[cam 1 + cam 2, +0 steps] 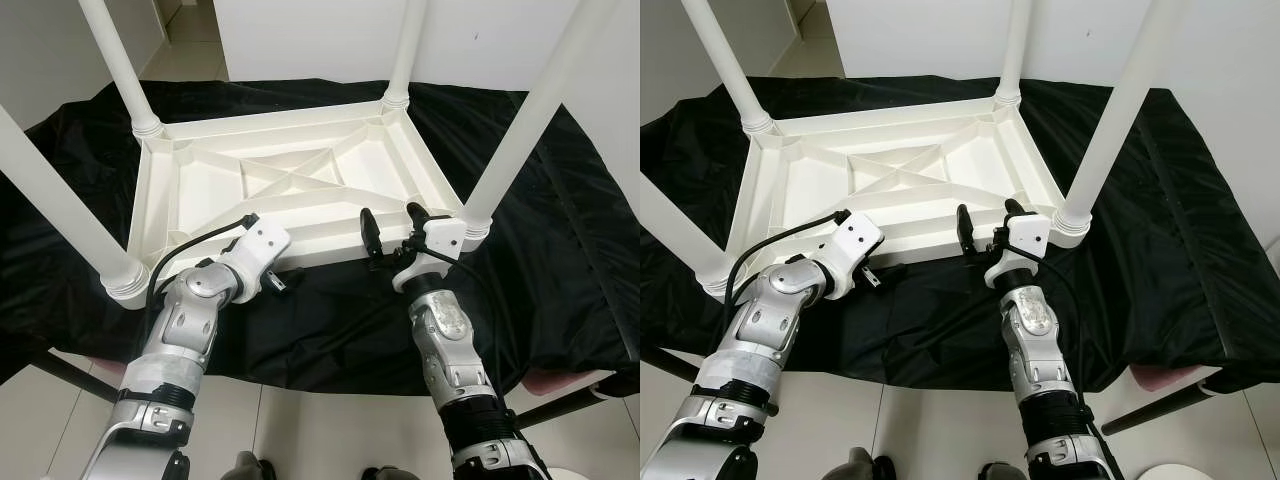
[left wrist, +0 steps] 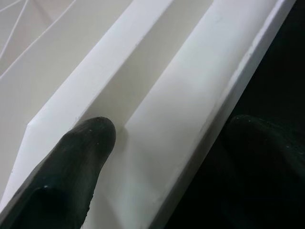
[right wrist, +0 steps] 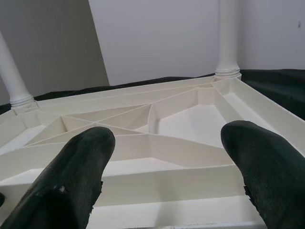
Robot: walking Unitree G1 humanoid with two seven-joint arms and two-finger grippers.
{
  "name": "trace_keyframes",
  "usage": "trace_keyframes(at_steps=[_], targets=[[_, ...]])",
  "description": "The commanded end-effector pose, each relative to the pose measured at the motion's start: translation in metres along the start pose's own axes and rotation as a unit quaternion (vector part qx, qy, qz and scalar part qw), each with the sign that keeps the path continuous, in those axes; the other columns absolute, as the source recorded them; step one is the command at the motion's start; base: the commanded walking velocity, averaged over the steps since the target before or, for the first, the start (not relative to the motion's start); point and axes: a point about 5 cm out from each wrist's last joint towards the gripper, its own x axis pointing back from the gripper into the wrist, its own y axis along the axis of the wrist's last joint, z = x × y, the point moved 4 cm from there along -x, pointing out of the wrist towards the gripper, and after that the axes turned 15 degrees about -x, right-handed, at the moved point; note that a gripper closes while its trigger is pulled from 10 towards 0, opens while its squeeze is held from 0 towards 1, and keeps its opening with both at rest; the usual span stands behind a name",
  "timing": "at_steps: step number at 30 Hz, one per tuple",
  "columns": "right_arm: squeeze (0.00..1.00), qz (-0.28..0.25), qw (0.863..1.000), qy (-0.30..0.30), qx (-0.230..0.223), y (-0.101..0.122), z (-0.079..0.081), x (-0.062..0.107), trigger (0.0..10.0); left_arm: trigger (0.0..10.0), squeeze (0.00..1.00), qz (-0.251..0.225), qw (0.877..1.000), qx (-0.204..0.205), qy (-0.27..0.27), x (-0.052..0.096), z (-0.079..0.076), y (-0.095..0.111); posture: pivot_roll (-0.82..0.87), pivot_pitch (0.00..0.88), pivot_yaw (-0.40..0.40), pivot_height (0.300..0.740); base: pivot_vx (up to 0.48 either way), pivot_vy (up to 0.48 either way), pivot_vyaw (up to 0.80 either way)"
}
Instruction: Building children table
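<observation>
Nearest in the left eye view are the two silver arms, both reaching to the near edge of the children's table (image 1: pixel 290 185), which lies upside down on a black cloth (image 1: pixel 560 270) so that its ribbed underside faces up and the four white legs (image 1: pixel 125 75) stand upward from its corners. All four legs look seated in their sockets, so the build seems far along. The left gripper (image 1: pixel 272 280) sits at the near rim, left of middle; the right gripper (image 1: pixel 390 228) rises over the same rim near the right corner leg, its fingers spread apart and holding nothing.

The right eye view gives the same layout; the cloth likely protects the tabletop's face while it rests inverted.

In the left wrist view, one finger (image 2: pixel 71 176) lies on the inner side of the white rim (image 2: pixel 200 95) and the other on the dark outer side, so the gripper straddles the edge; whether it actually pinches it I cannot tell.

The right wrist view looks between wide-open fingers (image 3: pixel 76 167) across the ribs, probably poised to take the rim for turning the table over.
</observation>
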Motion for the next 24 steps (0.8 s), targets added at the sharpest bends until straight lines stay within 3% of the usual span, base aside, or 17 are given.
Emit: trace_keyframes(at_steps=[1,8,24], targets=[[0.00,0.009,1.000,0.000,-0.005,-0.004,0.002,0.001,10.0,10.0,0.00,0.065,0.978,0.008,0.199,0.011,0.037,-0.014,-0.11,0.110,0.068,0.740,0.000,0.000,0.00],[0.00,0.010,1.000,0.001,-0.007,-0.004,0.003,0.001,10.0,10.0,0.00,0.074,0.975,0.022,0.207,0.016,0.037,-0.016,-0.10,0.107,0.067,0.740,0.000,0.000,0.00],[0.00,-0.004,1.000,0.017,-0.002,0.001,0.019,0.005,10.0,10.0,0.00,0.083,0.979,0.070,0.171,0.027,0.009,-0.011,-0.10,0.100,0.065,0.740,0.000,0.000,0.00]])
